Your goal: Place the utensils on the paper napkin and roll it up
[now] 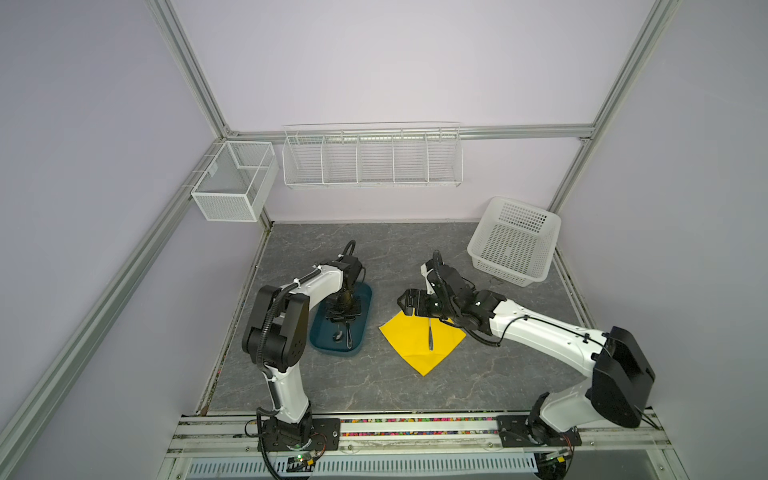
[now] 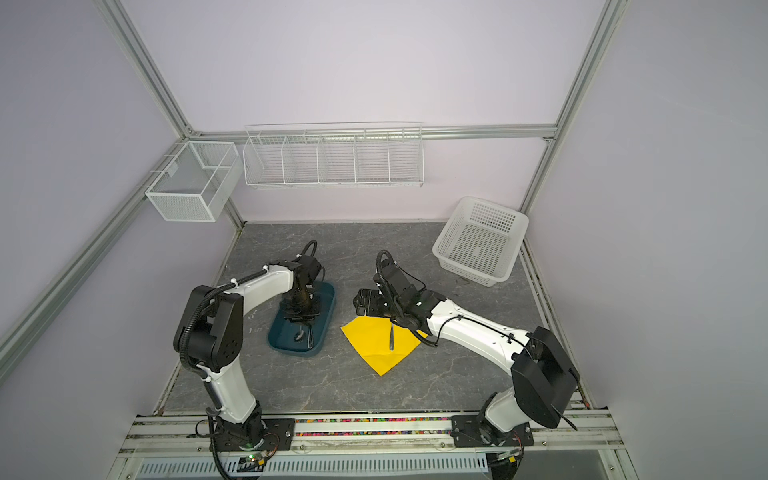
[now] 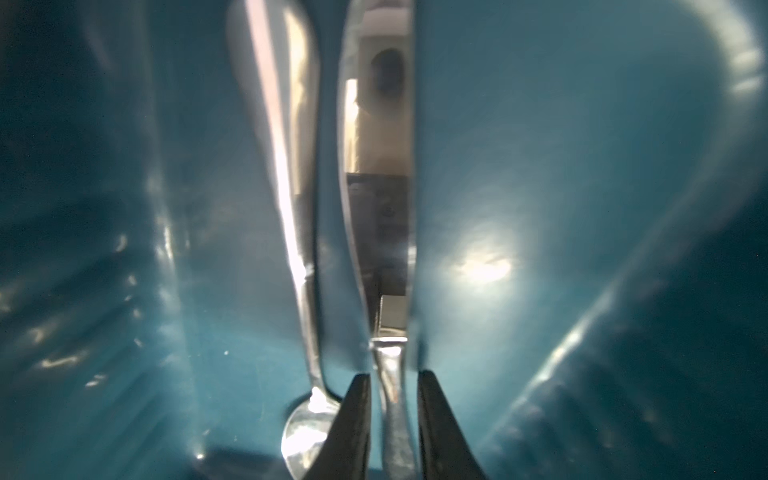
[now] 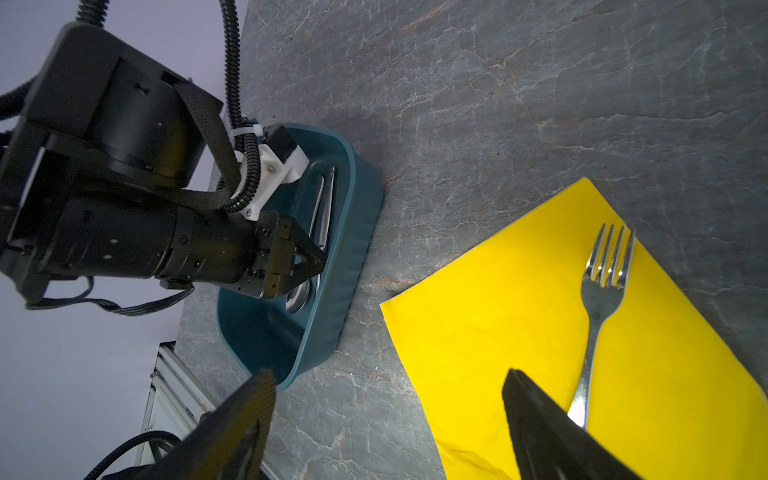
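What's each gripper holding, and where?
Right gripper: open, nothing. Left gripper straddles the knife at its handle, near the blade, in the tray; whether it grips cannot be told.

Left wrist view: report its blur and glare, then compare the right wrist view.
Left wrist view: knife and spoon soft-focused from closeness, a glare patch on the teal tray. Right wrist view: fork and yellow napkin sharp, evenly lit.
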`<state>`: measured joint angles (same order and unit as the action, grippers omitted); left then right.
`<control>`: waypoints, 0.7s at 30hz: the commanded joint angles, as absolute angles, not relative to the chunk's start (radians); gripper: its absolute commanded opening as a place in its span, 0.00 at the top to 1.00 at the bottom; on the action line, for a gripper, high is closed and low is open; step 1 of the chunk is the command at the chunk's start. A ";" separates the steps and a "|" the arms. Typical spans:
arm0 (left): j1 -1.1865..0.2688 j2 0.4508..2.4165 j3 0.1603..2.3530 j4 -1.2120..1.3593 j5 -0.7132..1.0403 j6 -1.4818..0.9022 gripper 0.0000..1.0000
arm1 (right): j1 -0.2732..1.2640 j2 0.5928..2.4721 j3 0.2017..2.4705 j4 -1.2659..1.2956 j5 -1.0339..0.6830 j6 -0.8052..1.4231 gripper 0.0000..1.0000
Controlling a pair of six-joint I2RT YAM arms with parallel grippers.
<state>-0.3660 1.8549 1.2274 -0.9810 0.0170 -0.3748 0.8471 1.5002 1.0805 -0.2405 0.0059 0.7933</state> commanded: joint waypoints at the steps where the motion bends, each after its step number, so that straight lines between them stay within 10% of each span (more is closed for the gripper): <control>1: -0.357 1.864 1.227 -0.982 0.002 -0.344 0.76 | 0.852 1.529 1.100 -0.225 -0.020 0.802 0.11; 21: -0.340 2.008 1.215 -0.925 0.094 -0.307 0.93 | 0.853 1.534 1.103 -0.236 -0.026 0.796 0.11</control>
